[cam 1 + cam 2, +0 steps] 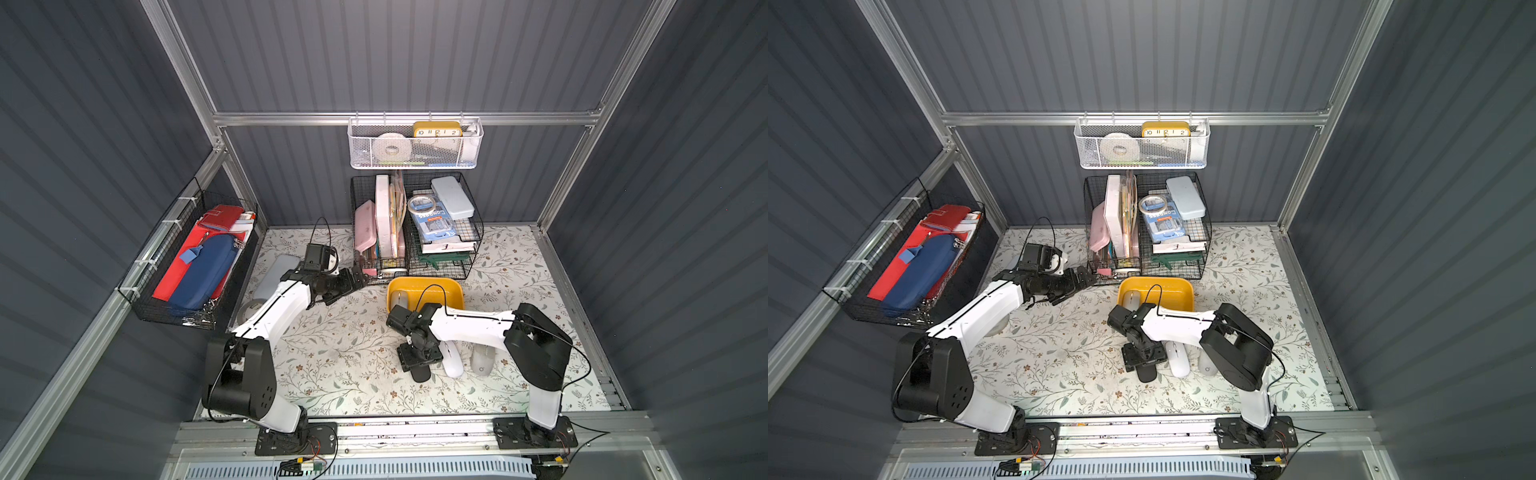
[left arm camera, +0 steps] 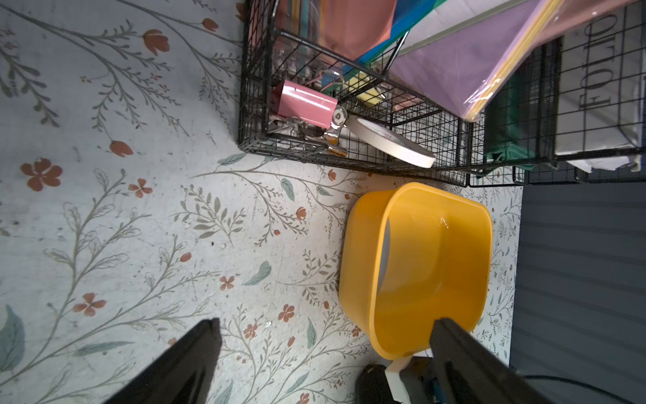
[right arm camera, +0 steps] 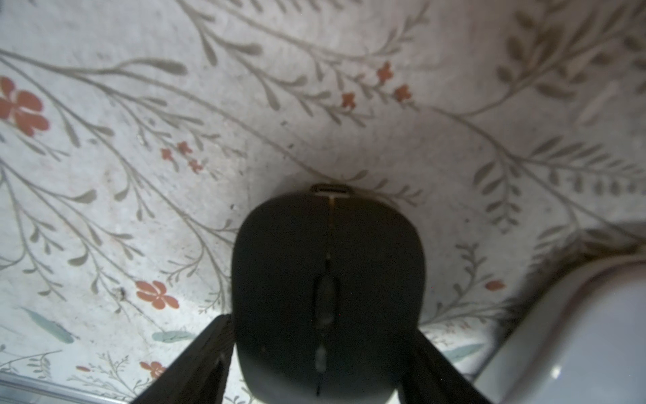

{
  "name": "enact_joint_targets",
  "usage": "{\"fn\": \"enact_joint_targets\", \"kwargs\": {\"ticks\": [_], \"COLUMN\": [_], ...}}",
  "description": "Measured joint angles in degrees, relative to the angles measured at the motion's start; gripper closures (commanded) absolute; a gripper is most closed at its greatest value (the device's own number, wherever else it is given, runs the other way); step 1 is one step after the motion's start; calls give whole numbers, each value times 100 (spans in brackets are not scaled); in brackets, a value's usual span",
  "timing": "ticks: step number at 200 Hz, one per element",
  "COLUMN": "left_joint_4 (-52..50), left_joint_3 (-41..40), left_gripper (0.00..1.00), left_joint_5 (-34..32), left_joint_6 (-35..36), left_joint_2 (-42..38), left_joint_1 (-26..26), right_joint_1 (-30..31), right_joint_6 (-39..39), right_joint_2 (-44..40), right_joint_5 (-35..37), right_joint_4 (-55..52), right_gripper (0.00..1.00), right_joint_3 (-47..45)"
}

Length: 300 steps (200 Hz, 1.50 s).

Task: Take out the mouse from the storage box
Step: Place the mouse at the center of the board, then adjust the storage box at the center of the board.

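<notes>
Grip unclear, your right gripper (image 3: 321,327) straddled the black mouse (image 3: 327,266); the grey mouse (image 1: 400,300), lengthwise front-to-back at the storage box's (image 1: 453,286) left end, lay nearer your wide-open left gripper (image 2: 327,323).

Right wrist view: black mouse (image 3: 327,290) lies on the flowered desk (image 3: 140,140), scroll wheel up, port end pointing away from the camera. Right tool (image 3: 323,353) straddles it, one dark finger (image 3: 206,353) at each flank; contact unclear. Part of a white mouse (image 3: 573,335) lies just beside.
</notes>
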Motion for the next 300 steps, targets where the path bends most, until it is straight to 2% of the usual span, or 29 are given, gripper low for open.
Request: {"fn": "enact_joint_targets", "kwargs": {"ticks": [42, 73, 82, 98, 121, 134, 151, 169, 199, 262, 300], "left_joint_4": [-247, -396, -562, -988, -1432, -1537, -1635, -1665, -1731, -2079, -2461], "left_joint_3": [391, 680, 831, 1414, 2771, 3279, 3390, 3049, 2721, 3915, 4253], "left_gripper": [2, 14, 18, 18, 15, 13, 10, 10, 9, 8, 8], "left_joint_5": [-26, -142, -313, -673, -1069, -1215, -1368, -1539, -1888, -2520, -2710], "left_joint_6": [105, 155, 164, 229, 380, 431, 444, 332, 118, -197, -291], "left_joint_2": [-81, -103, -85, 129, 940, 1392, 1812, 2118, 2546, 3609, 3698], "left_joint_1": [-9, -168, -363, -920, -1856, -2197, -2430, -2483, -2500, -2763, -2802], "right_joint_1": [7, 11, 11, 15, -162, -417, -896, -1357, -1805, -1958, -1974], "right_joint_6": [-22, 15, 68, 223, 599, 789, 997, 1108, 1110, 1054, 1054], "right_joint_2": [-391, -879, -1038, -1478, -2540, -3228, -4028, -4675, -5080, -4778, -4784], "right_joint_5": [7, 238, 450, 1093, 2223, 2715, 3134, 3388, 3458, 3106, 2916], "right_joint_4": [-210, -542, -699, -1019, -1346, -1405, -1456, -1497, -1508, -1169, -999], "right_gripper": [22, 25, 25, 24, 24, 24, 24, 24, 24, 23, 23], "right_joint_3": [68, 455, 636, 911, 931, 739, 382, -24, -442, -761, -927]}}
